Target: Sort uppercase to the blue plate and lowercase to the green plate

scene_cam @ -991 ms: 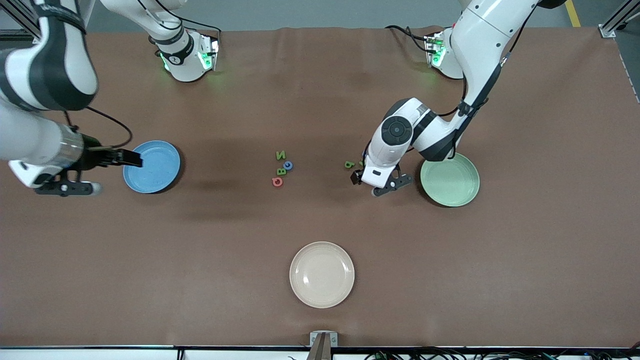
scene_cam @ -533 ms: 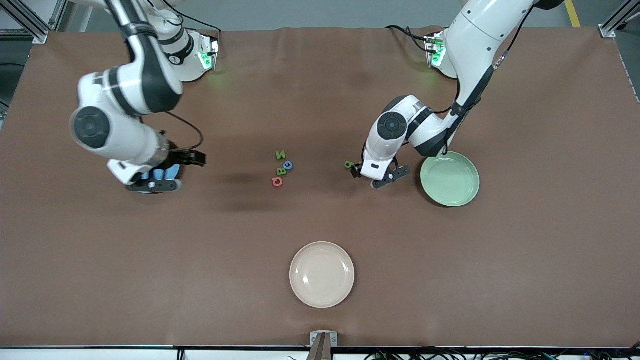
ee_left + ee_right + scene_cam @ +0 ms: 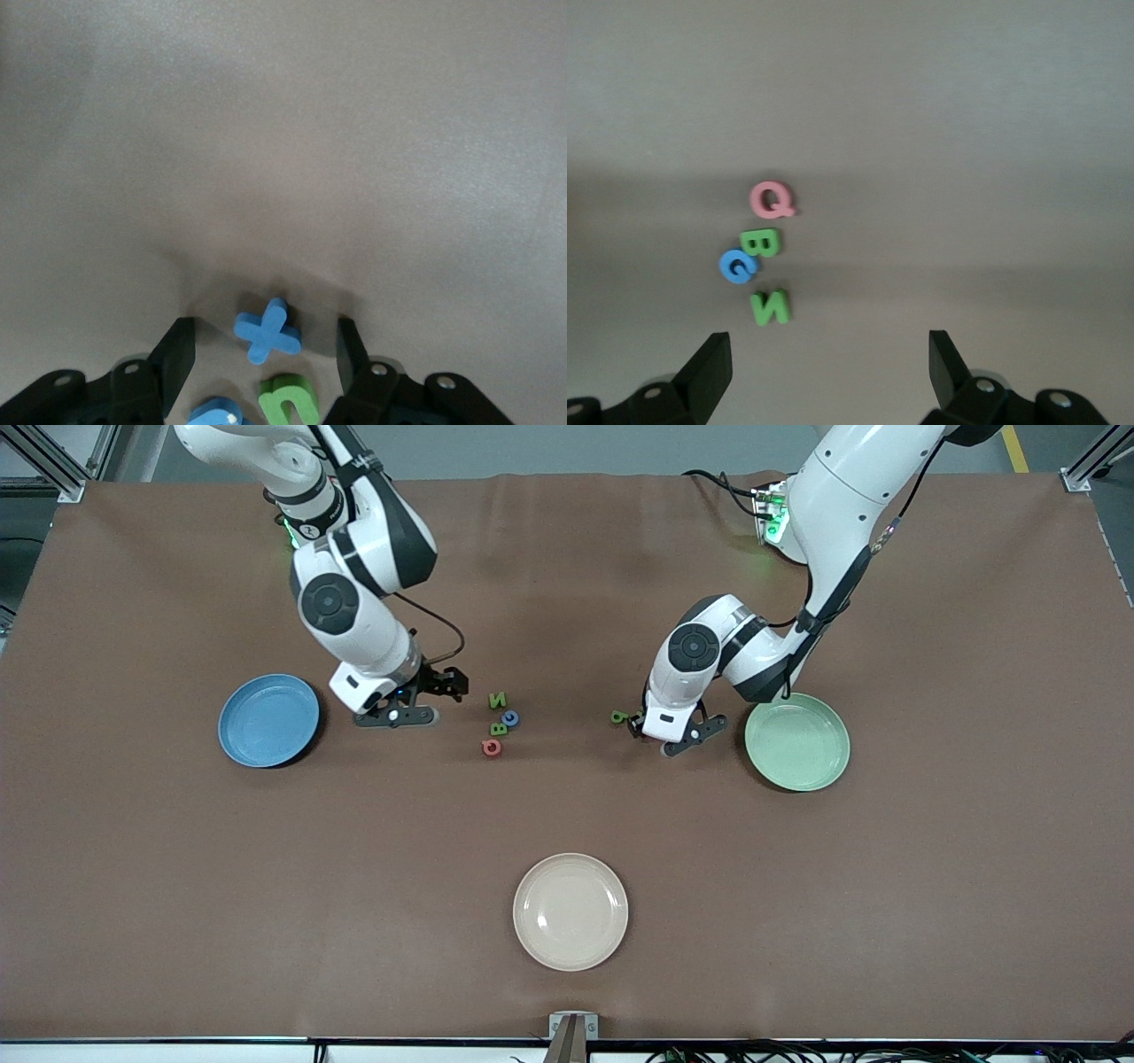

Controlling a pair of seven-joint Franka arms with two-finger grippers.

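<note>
Desk (image 3: 797, 921): you see plain brown all over
Blue plate (image 3: 268, 720): you see one solid blue; no pattern
Green plate (image 3: 796, 742): you see pale mint green; plain
Third plate (image 3: 570, 911): you see cream; plain
Capital letters: you find the N (image 3: 499, 701) and B (image 3: 499, 728) green; the G (image 3: 510, 716) blue; the Q (image 3: 491, 747) pinkish red
Small letters: you find the x (image 3: 267, 330) blue; the n (image 3: 290, 399) green; the tailed q (image 3: 619, 716) green; one more (image 3: 213, 414) blue
Arms: you see white shells with black joints
Left claw (image 3: 264, 354): you see black fingers
Right claw (image 3: 830, 363): you see black fingers
</note>
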